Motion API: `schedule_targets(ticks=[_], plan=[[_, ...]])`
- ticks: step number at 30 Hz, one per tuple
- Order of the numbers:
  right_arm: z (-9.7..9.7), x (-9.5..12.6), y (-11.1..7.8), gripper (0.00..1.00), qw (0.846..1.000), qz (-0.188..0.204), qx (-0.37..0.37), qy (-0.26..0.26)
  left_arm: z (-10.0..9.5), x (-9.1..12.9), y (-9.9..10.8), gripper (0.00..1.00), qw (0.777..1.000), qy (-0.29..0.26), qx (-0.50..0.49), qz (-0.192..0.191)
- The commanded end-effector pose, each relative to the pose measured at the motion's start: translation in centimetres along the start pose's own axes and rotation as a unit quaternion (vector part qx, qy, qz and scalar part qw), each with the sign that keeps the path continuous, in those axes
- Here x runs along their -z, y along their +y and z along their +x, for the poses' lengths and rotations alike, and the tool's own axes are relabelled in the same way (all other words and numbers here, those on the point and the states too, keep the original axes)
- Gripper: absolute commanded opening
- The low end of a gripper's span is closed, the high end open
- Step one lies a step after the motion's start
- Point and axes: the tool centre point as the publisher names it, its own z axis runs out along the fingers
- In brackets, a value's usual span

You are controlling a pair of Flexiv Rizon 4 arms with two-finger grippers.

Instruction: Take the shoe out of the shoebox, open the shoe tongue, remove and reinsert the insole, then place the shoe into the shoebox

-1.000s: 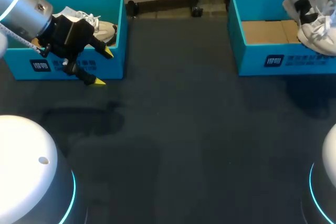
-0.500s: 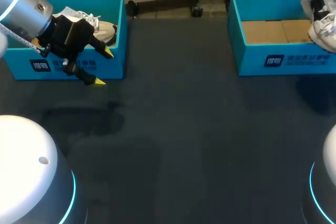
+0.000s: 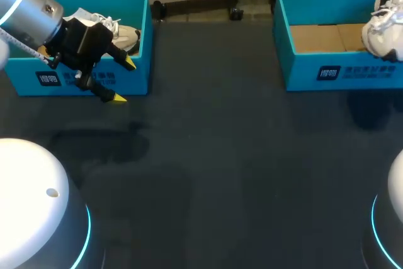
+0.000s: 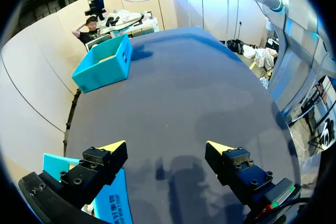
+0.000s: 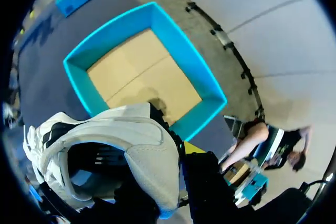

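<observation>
My right claw [image 5: 176, 153] clamps the shoe [image 5: 105, 135] above its shoebox [image 5: 84, 90], left claw [image 4: 165, 145] apart; tongue and insole likely remain.

The left gripper [image 3: 124, 80] is shown spread before the left shoebox [image 3: 143, 45], a shoe [image 3: 121, 33] inside; a white shoe [image 3: 381, 29] is seen at the right shoebox [image 3: 302, 74] rim.

Silver left arm [image 3: 25, 11], black yellow-tipped left gripper [image 3: 124, 80]; white bases [image 3: 31, 200] seemingly ringed blue
</observation>
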Motion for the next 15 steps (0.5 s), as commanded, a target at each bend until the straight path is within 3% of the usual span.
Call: schedule_targets(ticks=[1, 8, 15], plan=[[0.3, 0.5, -0.8, 0.0, 0.993, 0.022, -0.113, -0.005, 0.1, 0.0, 0.0, 1.0, 1.0, -0.001, 0.0, -0.001], [0.5, 0.2, -2.4, 0.0, 0.976, 0.045, -0.212, 0.003, 0.1, 0.0, 0.0, 1.0, 1.0, -0.001, 0.0, -0.001], [1.0, 0.0, -3.2, 0.0, 0.94, 0.062, -0.335, 0.013, 0.1, 0.0, 0.0, 1.0, 1.0, -0.001, 0.0, -0.001]])
